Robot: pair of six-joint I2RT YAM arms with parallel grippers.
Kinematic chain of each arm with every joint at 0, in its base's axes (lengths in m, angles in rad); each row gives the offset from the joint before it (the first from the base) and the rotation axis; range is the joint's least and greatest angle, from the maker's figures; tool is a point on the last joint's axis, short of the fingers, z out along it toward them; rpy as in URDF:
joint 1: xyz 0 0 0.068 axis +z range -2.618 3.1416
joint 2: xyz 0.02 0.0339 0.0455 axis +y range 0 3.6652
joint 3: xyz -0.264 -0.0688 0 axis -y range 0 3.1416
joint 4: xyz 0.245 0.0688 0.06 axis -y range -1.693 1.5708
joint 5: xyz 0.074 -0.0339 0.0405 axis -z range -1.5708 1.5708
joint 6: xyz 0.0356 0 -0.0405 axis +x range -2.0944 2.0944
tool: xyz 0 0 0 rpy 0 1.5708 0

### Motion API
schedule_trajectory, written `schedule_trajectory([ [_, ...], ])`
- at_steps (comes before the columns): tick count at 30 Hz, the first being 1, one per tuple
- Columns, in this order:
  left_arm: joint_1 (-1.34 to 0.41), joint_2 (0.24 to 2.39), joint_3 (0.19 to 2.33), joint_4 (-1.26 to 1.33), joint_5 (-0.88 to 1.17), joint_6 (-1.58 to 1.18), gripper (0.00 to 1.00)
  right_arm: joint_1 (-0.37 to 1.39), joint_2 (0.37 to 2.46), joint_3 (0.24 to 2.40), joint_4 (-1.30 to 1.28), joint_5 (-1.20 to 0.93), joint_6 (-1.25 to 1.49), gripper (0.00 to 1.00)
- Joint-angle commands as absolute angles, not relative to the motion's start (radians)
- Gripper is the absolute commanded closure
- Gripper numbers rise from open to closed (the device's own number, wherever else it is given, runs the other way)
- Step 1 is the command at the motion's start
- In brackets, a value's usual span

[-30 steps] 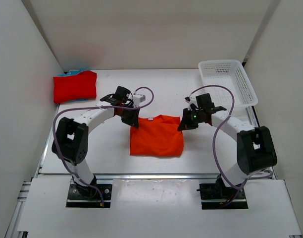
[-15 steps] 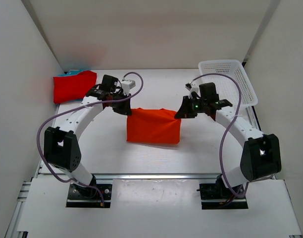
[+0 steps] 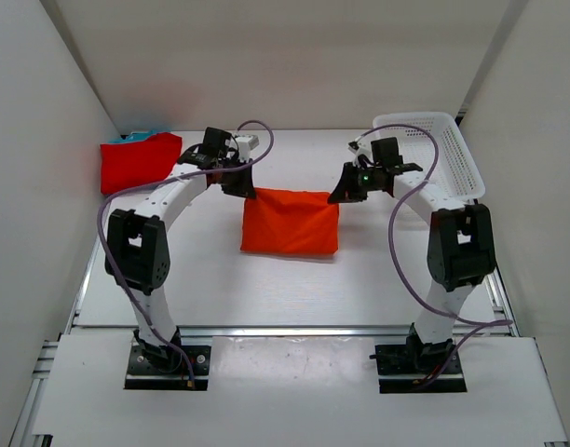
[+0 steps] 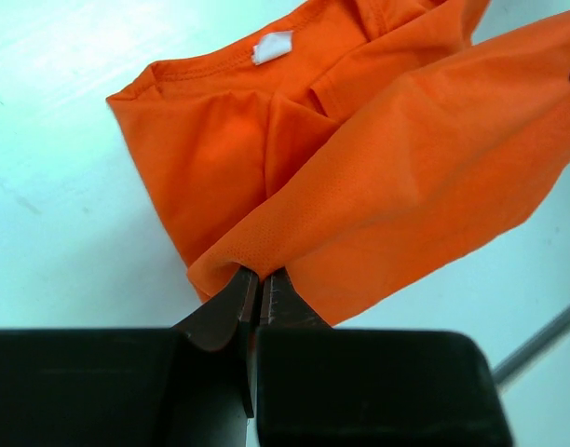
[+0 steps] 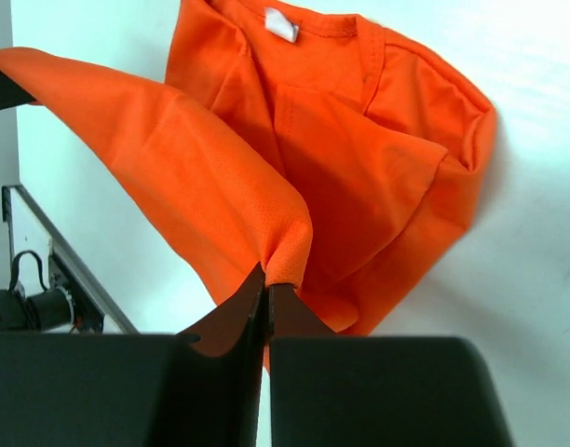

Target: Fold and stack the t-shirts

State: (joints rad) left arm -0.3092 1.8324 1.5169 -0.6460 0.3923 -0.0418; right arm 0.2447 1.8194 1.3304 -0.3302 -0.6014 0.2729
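1. Two arms reach over the white table (image 3: 220,289), which fills the middle of the top view from the near rail up to the back wall.
2. One orange t-shirt (image 3: 290,222) sits at the centre of the frame, partly folded into a wide rectangle. Its long axis runs left to right, and its upper edge is stretched taut between the two arms. The rest of the cloth falls away toward the lower part of the frame.
3. At the upper right stands a white mesh basket (image 3: 434,149), just beyond the right arm and apart from the shirt.
4. At the upper left lies a folded red t-shirt (image 3: 139,160), with a sliver of teal-blue cloth (image 3: 141,136) showing at its far edge. This pile is well apart from the orange shirt and nearer the left arm, so any carry to it probably goes leftward.
5. The left gripper (image 3: 240,186) pinches the shirt's upper left corner, its jaws narrow on a bunched fold. The right gripper (image 3: 339,194) is clamped likewise on the upper right corner.
6. A small white label (image 4: 272,47) marks the collar, which lies flat on the table beyond the held fold.
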Motion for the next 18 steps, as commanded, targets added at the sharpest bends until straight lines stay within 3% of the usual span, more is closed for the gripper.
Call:
schedule_trajectory([
  [1, -0.288, 1.864, 1.574, -0.597, 0.364, -0.072, 1.0, 0.224, 1.883, 1.439, -0.296, -0.6, 0.258, 0.99],
  [7, -0.284, 1.969, 1.632, -0.557, 0.33, -0.061, 0.99, 0.209, 2.049, 1.635, -0.368, -0.545, 0.239, 0.87],
  [11, -0.275, 2.068, 1.752, -0.555, 0.282, -0.066, 0.93, 0.207, 2.152, 1.794, -0.434, -0.499, 0.229, 0.7],
  [15, -0.267, 2.124, 1.796, -0.557, 0.201, -0.066, 0.73, 0.21, 2.238, 1.986, -0.506, -0.419, 0.21, 0.62],
  [18, -0.262, 2.135, 1.809, -0.566, 0.143, -0.075, 0.58, 0.207, 2.22, 2.008, -0.52, -0.397, 0.198, 0.65],
])
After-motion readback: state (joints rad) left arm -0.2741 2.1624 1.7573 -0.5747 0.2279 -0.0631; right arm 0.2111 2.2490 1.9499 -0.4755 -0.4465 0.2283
